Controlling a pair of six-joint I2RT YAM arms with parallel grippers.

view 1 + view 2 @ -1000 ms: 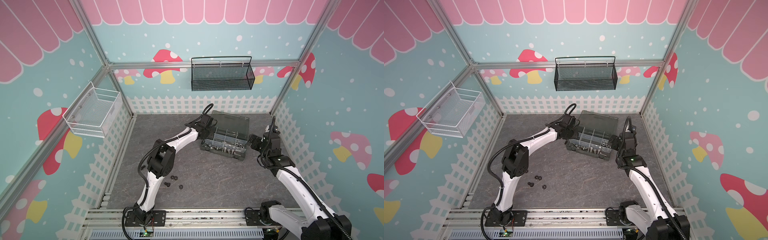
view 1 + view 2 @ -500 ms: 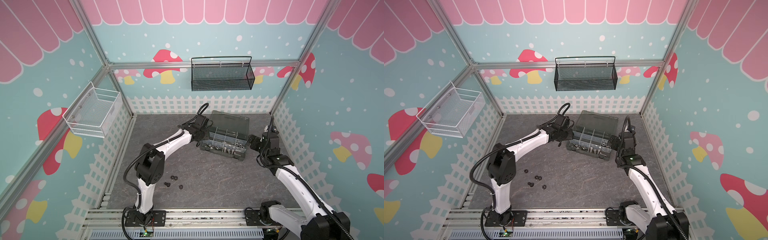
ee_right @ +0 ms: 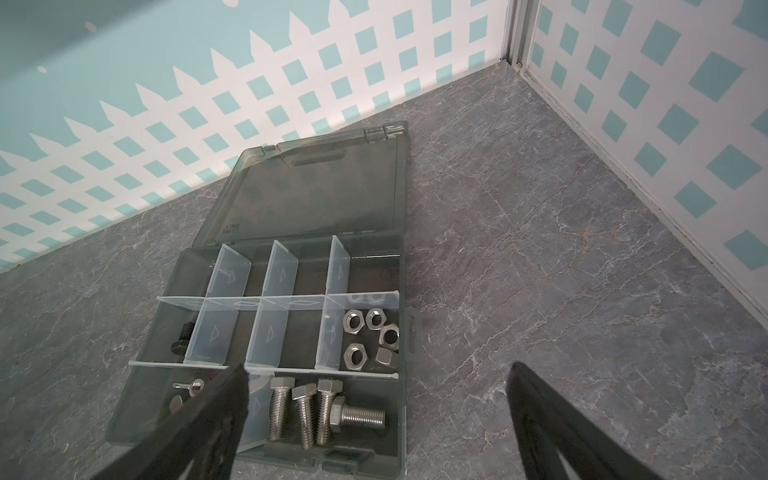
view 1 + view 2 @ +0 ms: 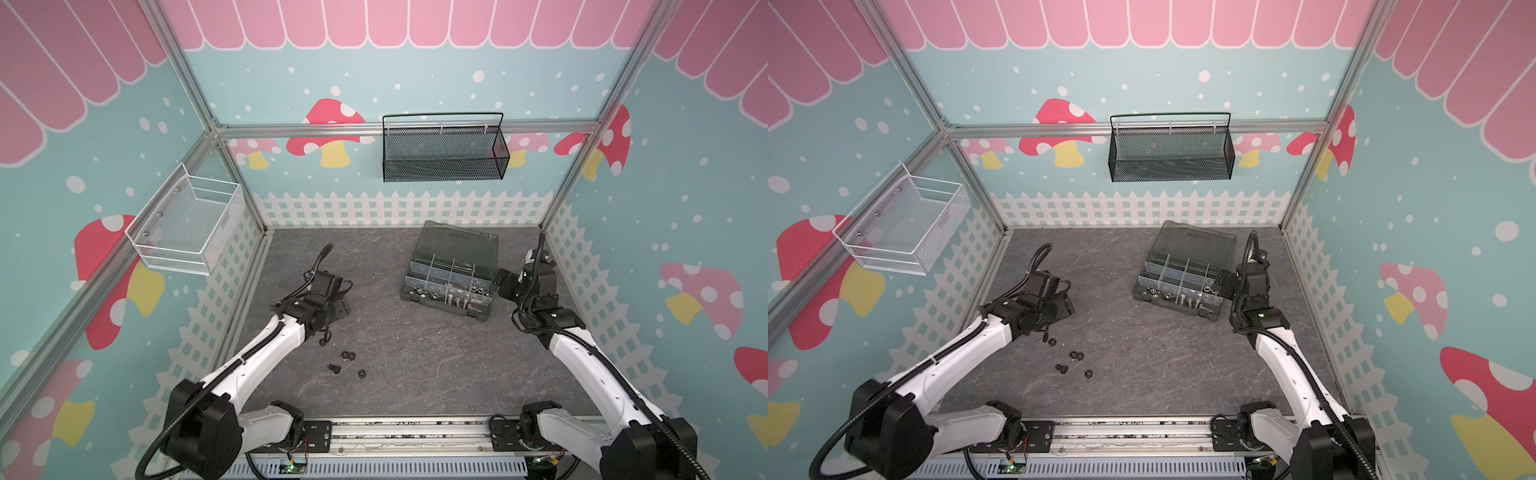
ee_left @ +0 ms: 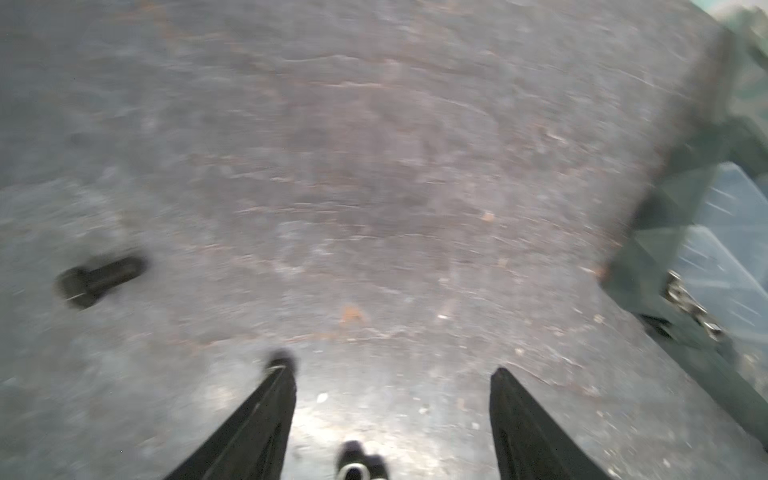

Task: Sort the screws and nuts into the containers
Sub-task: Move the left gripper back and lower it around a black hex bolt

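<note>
Left end effector [image 5: 390, 370] has left the containers [image 4: 442, 268]; jaws wider.

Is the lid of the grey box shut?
No, the smoky lid is swung open behind the grey box, so the silver nuts and screws inside lie uncovered.

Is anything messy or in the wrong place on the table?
Yes. A short black screw and a few black nuts lie loose on the table, well away from the organizer box, where silver bolts and silver nuts already sit sorted inside.
</note>
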